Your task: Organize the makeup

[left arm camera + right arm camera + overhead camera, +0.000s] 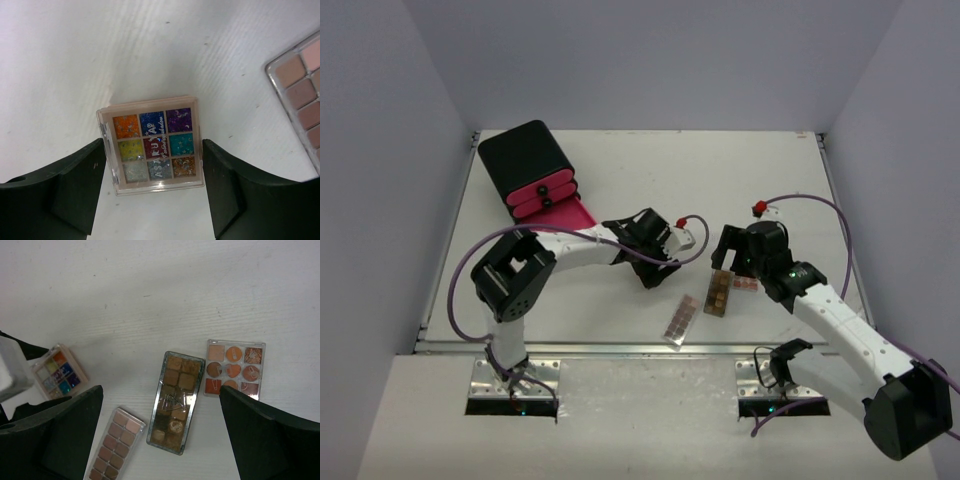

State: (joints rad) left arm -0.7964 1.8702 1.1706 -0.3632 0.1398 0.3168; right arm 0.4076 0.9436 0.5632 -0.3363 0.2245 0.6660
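A square multicolour palette [152,145] lies on the white table between the fingers of my left gripper [154,195]. Both pads touch its sides, so the gripper is shut on it. The same palette [57,372] shows at the left of the right wrist view; in the top view it is hidden under the left gripper [655,278]. My right gripper [160,435] is open, hovering above a long dark-brown palette [175,402] with nothing between its fingers. Beside it lie a long pinkish-brown palette [116,442] and a square orange-toned palette [234,369].
A large black box [525,160] with pink drawers stands at the back left, its lowest drawer [568,214] pulled out toward the left arm. The three palettes cluster between the grippers near the front edge [620,345]. Purple cables loop round both arms.
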